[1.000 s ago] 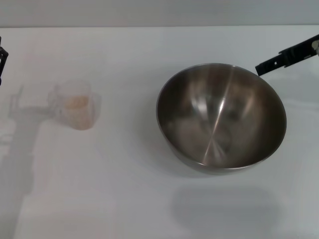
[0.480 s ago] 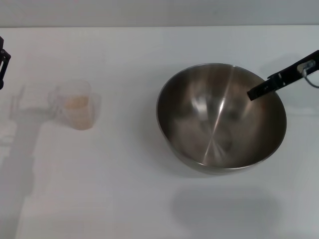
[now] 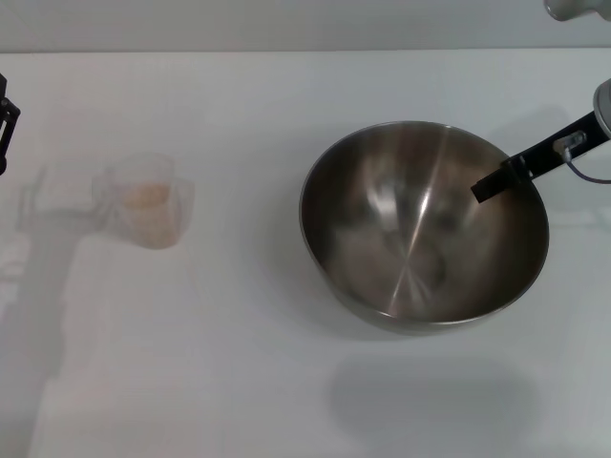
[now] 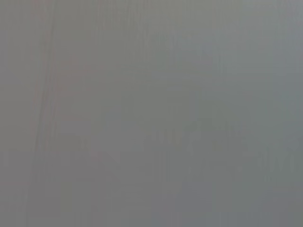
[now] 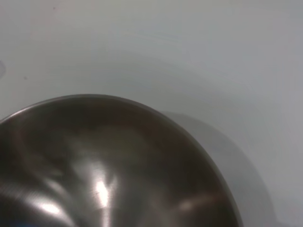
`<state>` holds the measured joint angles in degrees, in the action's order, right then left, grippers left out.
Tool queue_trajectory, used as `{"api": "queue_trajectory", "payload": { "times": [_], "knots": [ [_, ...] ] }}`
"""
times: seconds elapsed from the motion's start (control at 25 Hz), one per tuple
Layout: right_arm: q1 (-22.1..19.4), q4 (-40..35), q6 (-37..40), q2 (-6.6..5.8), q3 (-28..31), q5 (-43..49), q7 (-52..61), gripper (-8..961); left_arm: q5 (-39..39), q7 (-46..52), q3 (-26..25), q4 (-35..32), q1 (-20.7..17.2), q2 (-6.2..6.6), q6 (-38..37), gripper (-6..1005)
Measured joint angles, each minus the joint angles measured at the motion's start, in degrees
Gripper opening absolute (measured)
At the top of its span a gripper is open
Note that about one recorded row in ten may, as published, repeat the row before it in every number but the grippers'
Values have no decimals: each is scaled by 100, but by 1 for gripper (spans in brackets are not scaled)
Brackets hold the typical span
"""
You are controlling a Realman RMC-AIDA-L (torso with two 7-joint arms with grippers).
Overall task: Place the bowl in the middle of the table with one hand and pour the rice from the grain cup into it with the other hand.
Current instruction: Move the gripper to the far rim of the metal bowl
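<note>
Two grippers showed in the head view, one at each edge. Far left, at the very border of the frame: the left gripper (image 3: 5, 119), only a dark sliver of it visible, well apart from everything on the table (image 3: 286, 382); could not tell whether its fingers were spread or closed. Nothing but flat grey in the left wrist view.

Next rightward, on the left part of the white tabletop: the grain cup (image 3: 143, 205), upright, clear, with the rice (image 3: 145, 196) seen as a pale tan mass inside. Untouched by either gripper, well apart from the bowl.

Right of centre: the bowl (image 3: 410, 239), resting on the table, shiny grey inside, with no grains in it. Seen again in the right wrist view as a dark curved rim and reflective wall (image 5: 118, 161) against white tabletop (image 5: 189, 47).

Farthest right: the right gripper (image 3: 492, 188), reaching in from the right edge, one black finger (image 3: 520, 170) slanting down over the bowl's right rim, its tip inside the bowl's outline. Second finger not made out; could not tell whether the jaws were released or clamped on the rim.
</note>
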<state>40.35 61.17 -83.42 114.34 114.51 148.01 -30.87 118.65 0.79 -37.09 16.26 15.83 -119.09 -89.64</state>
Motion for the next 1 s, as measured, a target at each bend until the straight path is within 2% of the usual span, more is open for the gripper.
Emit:
{"api": "queue_trajectory", "payload": {
  "times": [0.08,0.52,0.6,0.88,1.0],
  "knots": [
    [5,-7,0,0,0,0,0,528,0,0,0,0,-8,0,-2,866],
    [39,-18,-33,12,-5,-36,-96,277,0,0,-38,0,-18,9,-17,866],
    [44,-18,-35,17,-7,-39,-109,86,0,0,-39,0,-17,9,-18,866],
    [48,46,-8,19,56,-89,-112,11,1,0,-45,-1,-5,9,-19,866],
    [43,122,13,19,178,-220,-114,10,1,0,-44,-1,-3,9,-18,866]
  ]
}}
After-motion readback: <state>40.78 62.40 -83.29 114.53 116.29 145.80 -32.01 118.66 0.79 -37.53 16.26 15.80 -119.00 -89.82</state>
